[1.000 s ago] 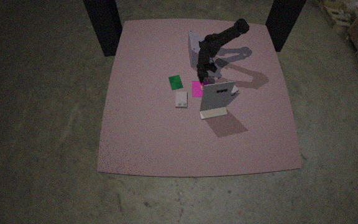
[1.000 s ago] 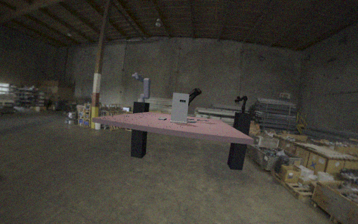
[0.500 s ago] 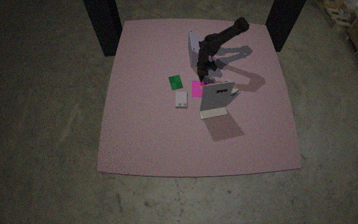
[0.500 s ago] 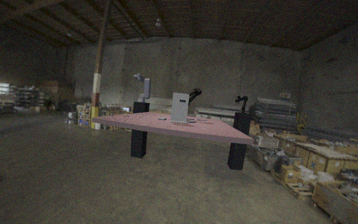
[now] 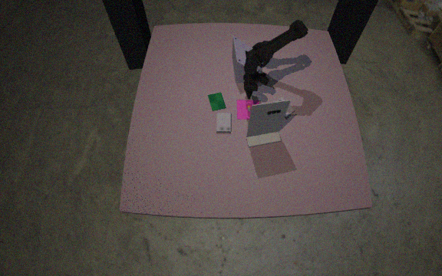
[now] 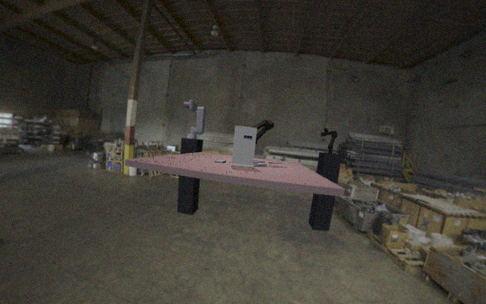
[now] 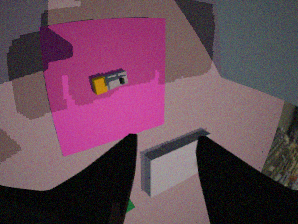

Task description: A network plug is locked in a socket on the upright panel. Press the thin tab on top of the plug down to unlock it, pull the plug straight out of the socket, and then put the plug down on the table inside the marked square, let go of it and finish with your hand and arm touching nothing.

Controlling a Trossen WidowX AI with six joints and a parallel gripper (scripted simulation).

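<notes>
Inside the magenta square (image 5: 242, 113) (image 7: 110, 120), plug (image 5: 249, 106) (image 7: 107, 79) deposited, unlocking and extraction evidently completed; hand (image 5: 249, 96) (image 7: 166, 143) emptied, fingers parted; nothing apparently left but final clearance to be confirmed.

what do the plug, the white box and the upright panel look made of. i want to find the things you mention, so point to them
Plug (image 7: 109, 82): probably hard plastic, with a flat orange block at one end and a grey body.
White box (image 5: 224, 122) (image 7: 172, 171): likely matte plastic or painted metal; its pale face shows no glare.
Panel (image 5: 268, 119) (image 6: 244, 149): maybe painted metal or plastic, dull grey, evenly coloured, no grain.
</notes>
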